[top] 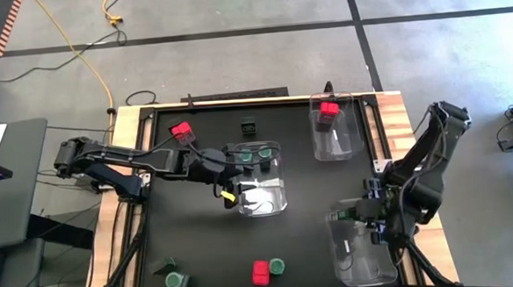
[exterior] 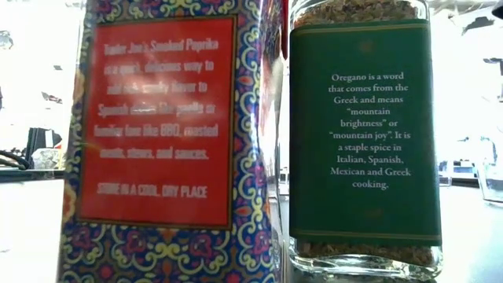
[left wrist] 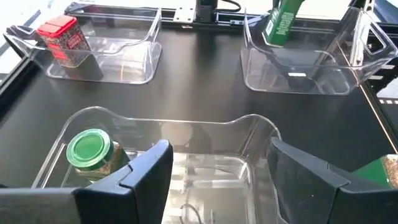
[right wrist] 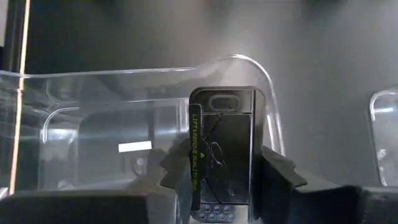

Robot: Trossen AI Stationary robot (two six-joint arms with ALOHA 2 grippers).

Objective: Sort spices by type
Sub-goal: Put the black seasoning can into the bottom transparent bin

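Spices are lying scattered: a red box (top: 261, 272) and green-topped jar (top: 277, 266) near the table's front edge. Right gripper (right wrist: 221, 180) is pinching a dark container (right wrist: 222, 149) over the clear bin (right wrist: 74, 124). Farther off, left gripper (left wrist: 217, 171) is hanging spread above the middle bin (left wrist: 261, 134), beside jars inside.

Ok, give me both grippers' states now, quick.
Left gripper: open, at the middle bin, holding nothing.
Right gripper: shut on the dark container, over the near-right bin.
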